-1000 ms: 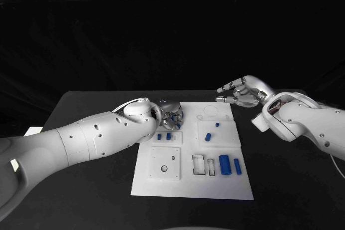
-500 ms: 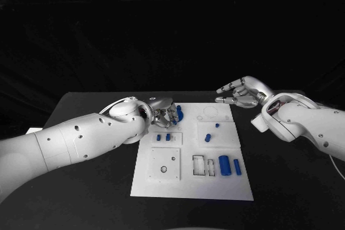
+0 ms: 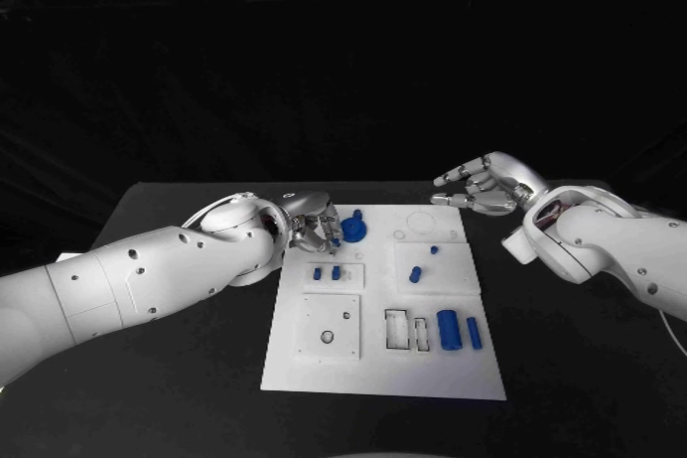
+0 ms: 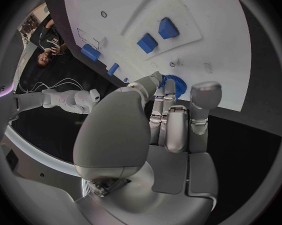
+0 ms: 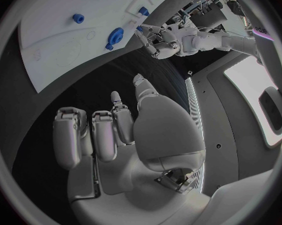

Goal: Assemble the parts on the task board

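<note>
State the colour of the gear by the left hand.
Blue gear, clearest in the head view, beside the left hand.

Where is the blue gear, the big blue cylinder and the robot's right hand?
Gear (image 3: pixel 353 224), head view, its toothed disc.
Cylinder (image 3: pixel 448 328), head view, middle of its side.
Right hand (image 3: pixel 481 185), head view, its knuckles.

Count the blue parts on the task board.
7: gear by left hand; pair below it; peg, piece mid-board; two cylinders lower right. Others may be hidden.
</note>
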`<state>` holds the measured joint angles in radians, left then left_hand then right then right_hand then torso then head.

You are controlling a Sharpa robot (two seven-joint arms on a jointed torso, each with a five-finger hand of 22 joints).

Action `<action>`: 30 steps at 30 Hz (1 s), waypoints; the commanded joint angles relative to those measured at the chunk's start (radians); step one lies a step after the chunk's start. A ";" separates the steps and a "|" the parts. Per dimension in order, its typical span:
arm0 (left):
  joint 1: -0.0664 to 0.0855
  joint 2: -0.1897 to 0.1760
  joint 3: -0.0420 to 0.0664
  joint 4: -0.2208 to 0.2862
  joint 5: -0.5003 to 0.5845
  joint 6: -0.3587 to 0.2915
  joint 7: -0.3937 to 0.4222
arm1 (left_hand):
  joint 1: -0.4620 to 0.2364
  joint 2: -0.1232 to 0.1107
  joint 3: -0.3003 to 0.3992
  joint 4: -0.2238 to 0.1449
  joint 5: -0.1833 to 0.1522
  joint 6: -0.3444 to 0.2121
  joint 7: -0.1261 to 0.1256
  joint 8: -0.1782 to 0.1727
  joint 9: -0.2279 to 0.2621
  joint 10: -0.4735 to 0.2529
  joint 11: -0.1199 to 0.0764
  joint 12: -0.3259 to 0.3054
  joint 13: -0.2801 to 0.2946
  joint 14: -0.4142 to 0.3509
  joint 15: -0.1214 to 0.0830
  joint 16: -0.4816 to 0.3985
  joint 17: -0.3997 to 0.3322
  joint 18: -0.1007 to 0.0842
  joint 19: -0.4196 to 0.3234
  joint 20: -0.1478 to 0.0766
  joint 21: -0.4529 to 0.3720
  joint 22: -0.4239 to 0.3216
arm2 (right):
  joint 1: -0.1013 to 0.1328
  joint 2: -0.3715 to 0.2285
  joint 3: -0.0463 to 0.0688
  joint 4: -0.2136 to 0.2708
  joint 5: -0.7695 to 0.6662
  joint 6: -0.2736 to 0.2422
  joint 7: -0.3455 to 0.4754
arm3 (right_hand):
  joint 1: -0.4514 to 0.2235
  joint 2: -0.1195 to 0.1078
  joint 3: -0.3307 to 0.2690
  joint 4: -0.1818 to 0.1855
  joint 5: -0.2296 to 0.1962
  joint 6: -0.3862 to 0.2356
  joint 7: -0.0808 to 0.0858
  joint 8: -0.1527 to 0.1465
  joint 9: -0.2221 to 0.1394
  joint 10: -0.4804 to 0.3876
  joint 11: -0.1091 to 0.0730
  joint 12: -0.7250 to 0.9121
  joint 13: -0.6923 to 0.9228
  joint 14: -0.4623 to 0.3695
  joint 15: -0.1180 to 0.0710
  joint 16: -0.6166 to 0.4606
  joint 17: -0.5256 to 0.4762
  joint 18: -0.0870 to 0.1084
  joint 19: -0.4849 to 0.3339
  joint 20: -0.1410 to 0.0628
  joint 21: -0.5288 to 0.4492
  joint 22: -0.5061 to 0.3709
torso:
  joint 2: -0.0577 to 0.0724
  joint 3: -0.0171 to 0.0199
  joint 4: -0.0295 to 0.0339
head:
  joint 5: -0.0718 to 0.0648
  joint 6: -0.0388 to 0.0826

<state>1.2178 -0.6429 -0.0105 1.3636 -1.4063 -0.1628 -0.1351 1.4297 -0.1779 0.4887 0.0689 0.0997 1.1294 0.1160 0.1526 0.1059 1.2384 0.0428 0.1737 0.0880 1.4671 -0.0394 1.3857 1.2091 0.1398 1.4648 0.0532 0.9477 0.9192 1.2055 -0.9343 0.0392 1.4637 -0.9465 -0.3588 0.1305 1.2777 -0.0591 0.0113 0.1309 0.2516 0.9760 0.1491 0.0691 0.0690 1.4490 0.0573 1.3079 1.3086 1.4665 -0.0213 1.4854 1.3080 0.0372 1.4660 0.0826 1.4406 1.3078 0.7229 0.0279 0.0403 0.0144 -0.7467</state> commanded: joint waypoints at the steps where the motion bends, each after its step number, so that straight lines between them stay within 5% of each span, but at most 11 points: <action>1: 0.000 0.001 0.001 -0.006 0.019 0.022 -0.019 | -0.011 0.001 -0.002 0.000 -0.004 0.006 -0.002 -0.005 -0.002 0.008 0.003 -0.006 -0.001 0.042 -0.001 0.006 -0.002 -0.016 0.032 -0.002 0.005 0.001 | -0.001 0.000 0.000 0.001 -0.004 0.010 0.008 | -0.002 0.010 -0.003 0.000 0.004 0.002 -0.004 0.000 0.002 -0.005 0.000 -0.001 0.100 0.069 0.002 -0.005 0.101 0.017 -0.006 0.001 -0.006 0.006 | 0.001 -0.0002 -0.0011 | 0.002 -0.001; 30: -0.009 0.005 -0.002 -0.019 0.021 0.071 -0.039 | -0.015 0.000 -0.002 -0.002 -0.003 0.007 -0.003 -0.007 -0.002 0.009 0.002 -0.011 -0.001 0.042 -0.001 0.006 -0.004 -0.018 0.033 -0.002 0.017 0.015 | -0.001 0.001 0.000 0.001 -0.004 0.011 0.008 | -0.001 0.011 -0.005 0.000 0.007 0.003 -0.004 0.001 0.002 -0.005 0.000 -0.001 0.100 0.069 0.002 -0.005 0.101 0.018 -0.006 0.001 -0.007 0.005 | 0.000 0.0006 -0.0011 | 0.004 -0.008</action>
<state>1.2094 -0.6400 -0.0124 1.3430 -1.3901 -0.1060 -0.1730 1.4218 -0.1779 0.4886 0.0689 0.0997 1.1291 0.1159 0.1487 0.1045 1.2419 0.0463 0.1684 0.0880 1.4671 -0.0393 1.3856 1.2061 0.1397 1.4648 0.0533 0.9593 0.9330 1.2054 -0.9338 0.0392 1.4642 -0.9464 -0.3588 0.1306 1.2778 -0.0591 0.0113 0.1309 0.2516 0.9760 0.1491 0.0691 0.0698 1.4490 0.0573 1.3079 1.3086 1.4665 -0.0213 1.4854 1.3076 0.0373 1.4660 0.0826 1.4406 1.3075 0.7230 0.0281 0.0391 0.0186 -0.7555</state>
